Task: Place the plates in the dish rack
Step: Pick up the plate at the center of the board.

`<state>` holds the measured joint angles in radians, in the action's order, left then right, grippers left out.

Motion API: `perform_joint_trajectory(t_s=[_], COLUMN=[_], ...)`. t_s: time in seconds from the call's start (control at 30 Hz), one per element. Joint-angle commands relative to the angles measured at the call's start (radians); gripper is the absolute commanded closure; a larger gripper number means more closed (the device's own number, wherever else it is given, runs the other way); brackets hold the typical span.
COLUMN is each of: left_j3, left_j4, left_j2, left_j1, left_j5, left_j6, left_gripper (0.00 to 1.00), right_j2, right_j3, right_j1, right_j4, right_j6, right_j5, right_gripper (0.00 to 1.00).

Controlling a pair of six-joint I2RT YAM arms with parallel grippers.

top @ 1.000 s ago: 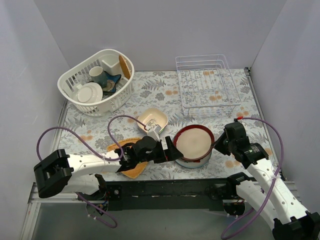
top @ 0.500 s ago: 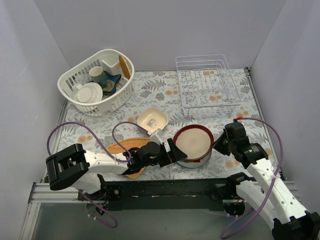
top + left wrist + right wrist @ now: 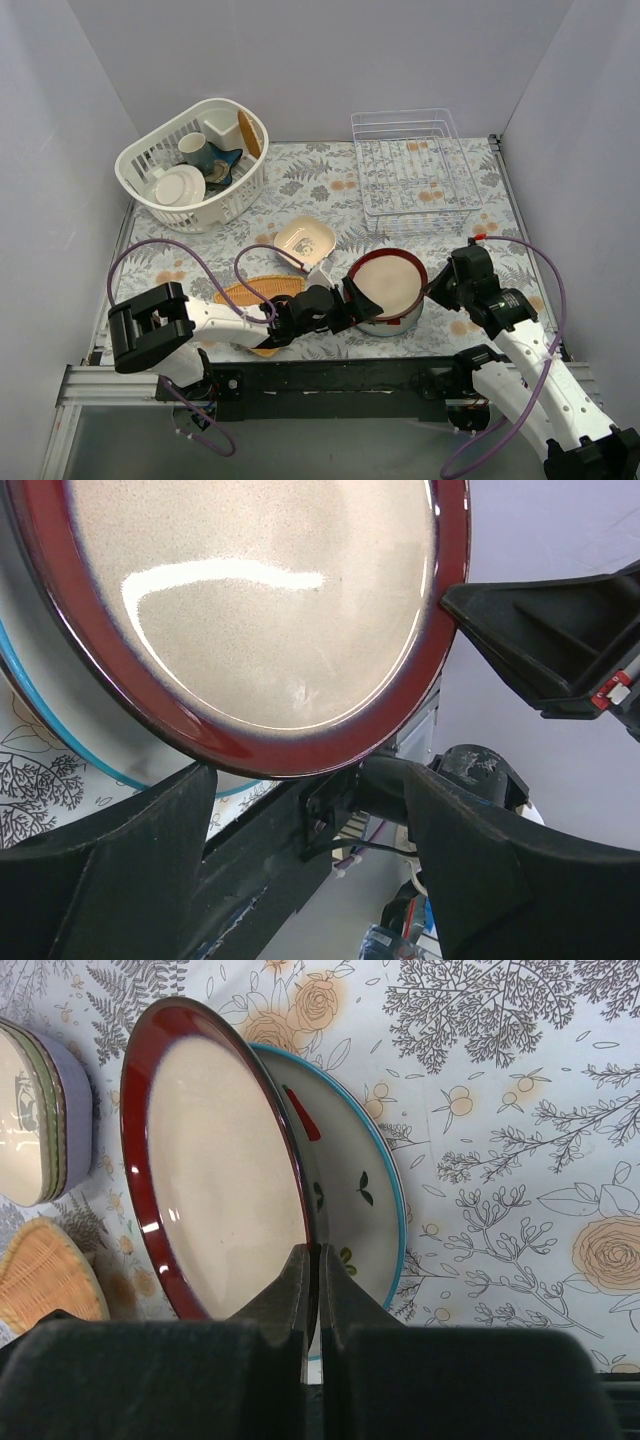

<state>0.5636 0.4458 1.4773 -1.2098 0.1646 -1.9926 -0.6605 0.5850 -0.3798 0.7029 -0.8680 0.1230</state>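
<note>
A dark red-brown plate (image 3: 387, 281) with a cream centre stands tilted on edge, lifted off a white plate (image 3: 392, 322) with a teal rim and fruit marks (image 3: 352, 1175). My right gripper (image 3: 313, 1260) is shut on the red plate's (image 3: 210, 1160) right rim (image 3: 434, 291). At the plate's left edge is my left gripper (image 3: 352, 303), open, its fingers (image 3: 130, 860) wide on either side of the plate's rim (image 3: 280, 760) without touching it. A stack of cream, green and lilac dishes (image 3: 305, 240) lies behind the left arm. The wire dish rack (image 3: 415, 170) stands at the back right with nothing in it.
An orange woven tray (image 3: 255, 300) lies under my left forearm. At the back left a white slotted basket (image 3: 150, 185) holds cups and a small white plate. The right gripper's black body (image 3: 560, 640) shows beyond the plate in the left wrist view.
My left gripper has slid right up to the red plate's left rim, and its jaws have narrowed a little. The right gripper and plate have stayed put.
</note>
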Motion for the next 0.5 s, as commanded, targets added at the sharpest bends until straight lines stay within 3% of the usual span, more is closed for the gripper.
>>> perform_joint_trajectory(t_s=[0.0, 0.47], left_j3=[0.062, 0.104], left_j4=[-0.007, -0.113], left_j2=[-0.002, 0.037], left_j1=[-0.017, -0.096], left_j5=[0.076, 0.182], left_j6=[-0.086, -0.215], left_gripper=[0.27, 0.34], right_j2=[0.022, 0.056], right_j3=[0.012, -0.004], right_j1=[-0.002, -0.001], right_j4=[-0.12, -0.091], right_j6=[-0.046, -0.081], right_j5=[-0.063, -0.115], right_gripper=[0.99, 0.99])
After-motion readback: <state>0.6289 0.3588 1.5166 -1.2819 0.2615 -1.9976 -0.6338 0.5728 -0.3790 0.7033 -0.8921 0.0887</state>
